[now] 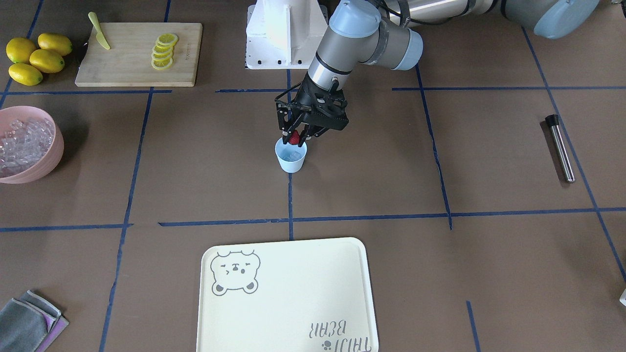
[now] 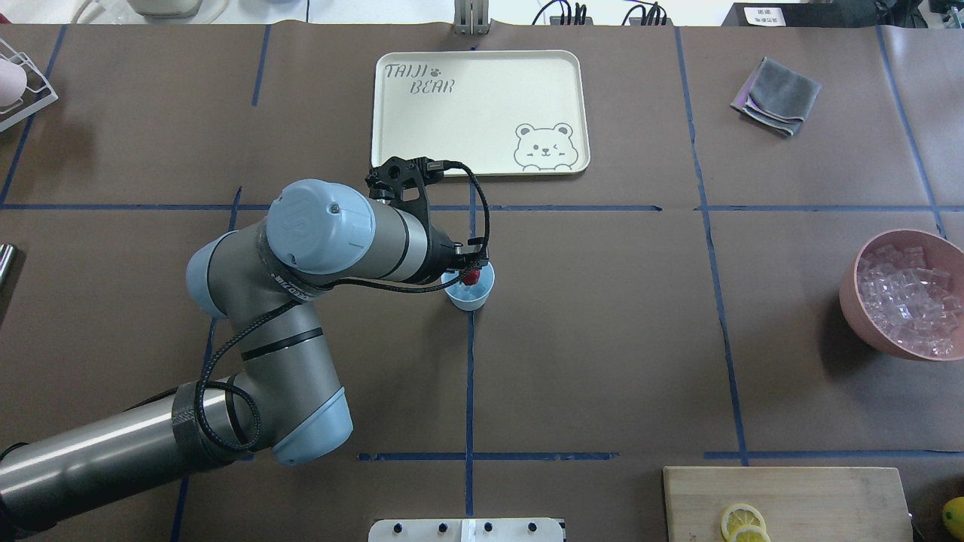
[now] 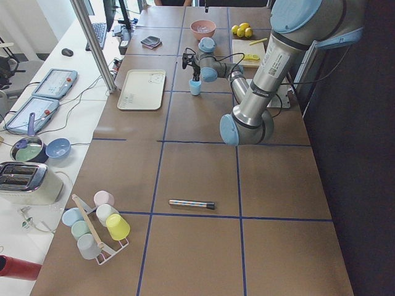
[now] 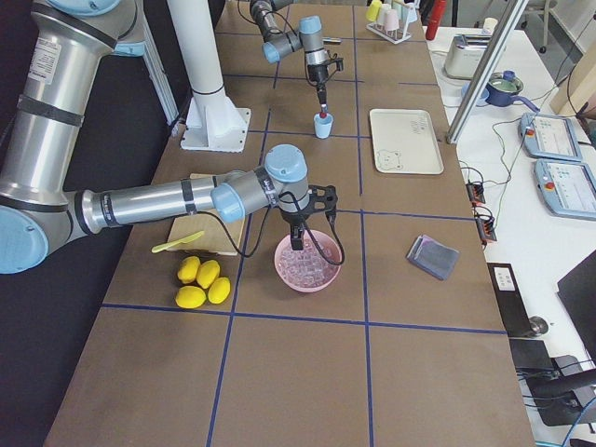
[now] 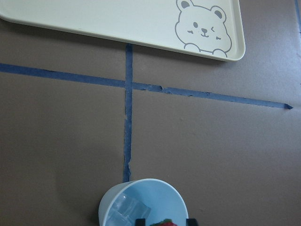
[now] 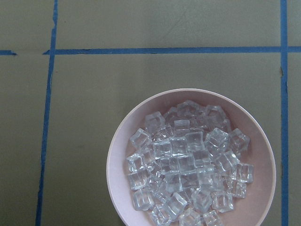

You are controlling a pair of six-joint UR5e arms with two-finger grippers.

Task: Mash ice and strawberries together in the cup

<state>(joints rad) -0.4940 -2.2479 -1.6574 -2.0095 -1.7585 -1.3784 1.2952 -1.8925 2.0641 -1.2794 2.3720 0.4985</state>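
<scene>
Left gripper [image 1: 297, 135] is releasing the small red strawberry [image 1: 294, 140] just over the pale-blue cup [image 1: 292, 165]; berry is likely behaving soft, light and easily bruised

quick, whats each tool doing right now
Left tool: releasing the strawberry, over the cup.
Right tool: cannot tell whether open or closed.

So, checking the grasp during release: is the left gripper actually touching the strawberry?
No longer touching. The front-facing view shows the strawberry between the opening fingers of the left gripper, just above the cup.
</scene>
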